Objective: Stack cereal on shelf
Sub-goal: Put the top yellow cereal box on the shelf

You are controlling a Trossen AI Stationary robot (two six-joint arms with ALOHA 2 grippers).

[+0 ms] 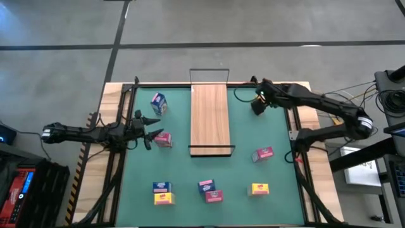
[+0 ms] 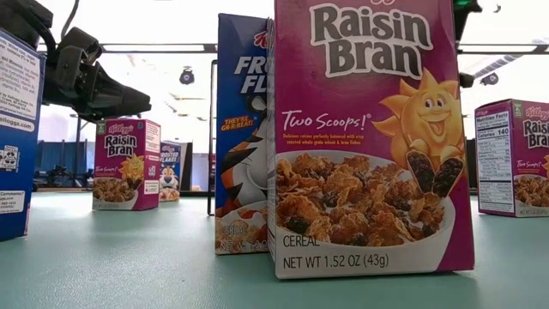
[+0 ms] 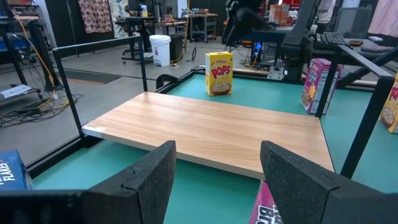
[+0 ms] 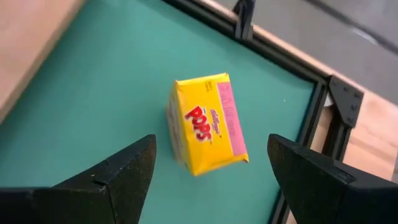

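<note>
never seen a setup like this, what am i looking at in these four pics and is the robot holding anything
Two dark robot arms work at a green table. One picture looks straight down, one sits at table height, and two come from cameras on the wrists. Small cereal boxes stand around a long wooden shelf, which is bare. The left gripper is open at a pink box, not gripping it. The right gripper hangs open above a yellow Pops box. Nothing is held.

A robotics lab or workshop: past the green tabletop (image 3: 186,90), beyond the left hand (image 3: 214,180), stand workbenches (image 3: 155,22) crowded with gear, a white bin (image 3: 160,50), loose cables (image 3: 25,109) on a bare concrete floor (image 1: 190,25), and ceiling strip lights (image 2: 154,48).
</note>
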